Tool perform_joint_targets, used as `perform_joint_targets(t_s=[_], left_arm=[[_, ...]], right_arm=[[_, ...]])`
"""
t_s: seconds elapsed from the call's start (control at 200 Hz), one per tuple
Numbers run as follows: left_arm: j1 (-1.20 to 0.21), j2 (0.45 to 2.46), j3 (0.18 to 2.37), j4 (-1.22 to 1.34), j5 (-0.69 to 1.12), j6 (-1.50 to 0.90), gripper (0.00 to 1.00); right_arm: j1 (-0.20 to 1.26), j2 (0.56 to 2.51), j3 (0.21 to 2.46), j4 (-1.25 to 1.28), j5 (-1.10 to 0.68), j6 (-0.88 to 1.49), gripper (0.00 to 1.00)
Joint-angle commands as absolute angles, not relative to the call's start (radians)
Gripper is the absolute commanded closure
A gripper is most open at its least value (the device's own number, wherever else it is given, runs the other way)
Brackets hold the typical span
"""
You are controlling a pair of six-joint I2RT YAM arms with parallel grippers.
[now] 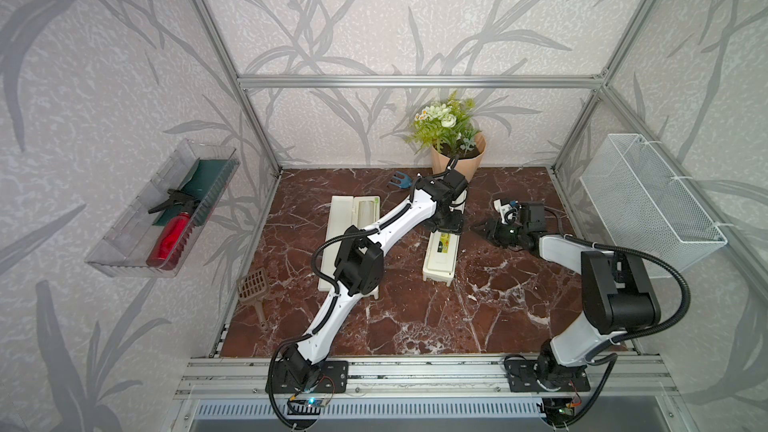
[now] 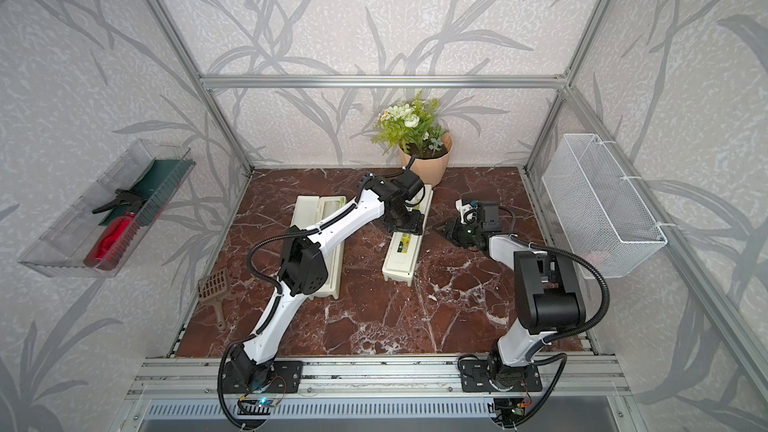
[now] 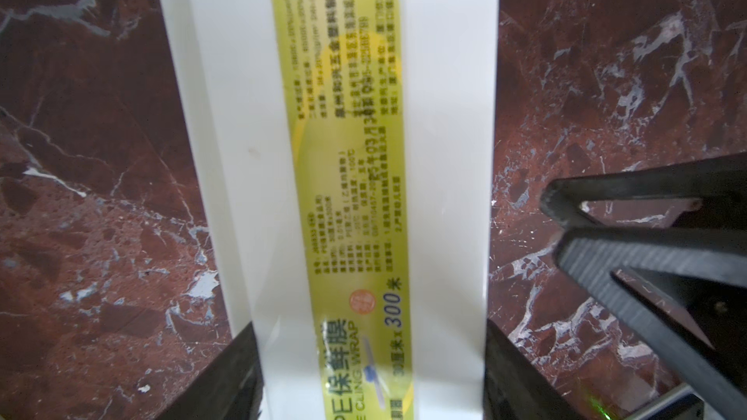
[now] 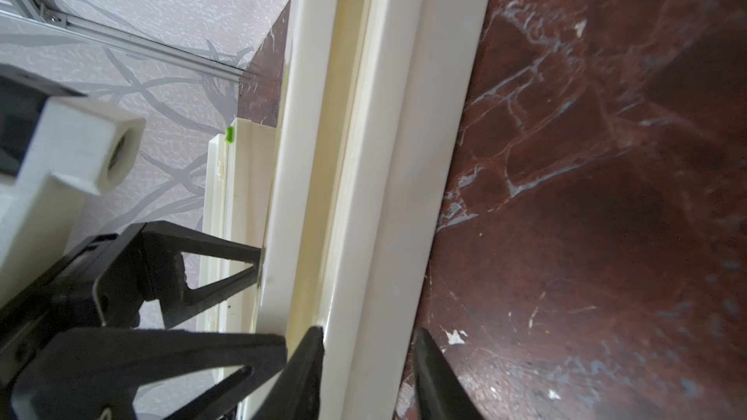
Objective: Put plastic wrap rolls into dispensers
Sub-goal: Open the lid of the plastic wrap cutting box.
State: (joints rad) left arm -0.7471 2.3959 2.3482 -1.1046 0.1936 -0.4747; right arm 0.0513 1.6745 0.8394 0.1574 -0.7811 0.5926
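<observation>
one dispenser (image 3: 444, 115), left tool (image 3: 372, 377) clamping it

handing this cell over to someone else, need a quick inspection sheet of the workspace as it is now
surface: red-brown marble tabletop, no spill seen
job's things: open cream plastic dispenser box, translucent wrap roll partly visible inside; closed cream dispenser box with yellow-green label; second roll not seen
clutter: brown slotted plastic scoop, small blue hand fork, potted green plant
grippers: left gripper clamps the closed box's long sides; right gripper is just off its right side, not gripping it
cables: black corrugated conduits loop off both arms
surroundings: clear wall tray holding a red spray bottle; white wire mesh basket; aluminium frame
</observation>
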Motion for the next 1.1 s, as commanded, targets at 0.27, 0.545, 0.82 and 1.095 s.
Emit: perform_joint_targets(t_s=[0.27, 0.545, 0.82, 1.095], left_arm=[[-0.706, 2.312, 2.222, -1.013, 0.356, -0.482, 0.36], [-0.683, 2.263, 2.11, -0.889, 0.446, -0.545, 0.37], [-0.666, 2.243, 2.082, -0.863, 0.462, -0.538, 0.29], [-0.549, 2.039, 1.871, -0.705, 0.357, -0.574, 0.0]], right_arm=[[0.121, 1.783, 1.0, 0.18, -0.777, 0.631, 0.74], [0.15, 1.84, 1.083, 0.17, -0.772, 0.63, 0.83], [0.204, 1.84, 1.126, 0.204, -0.776, 0.694, 0.83], [0.27, 1.882, 1.189, 0.182, -0.758, 0.709, 0.84]])
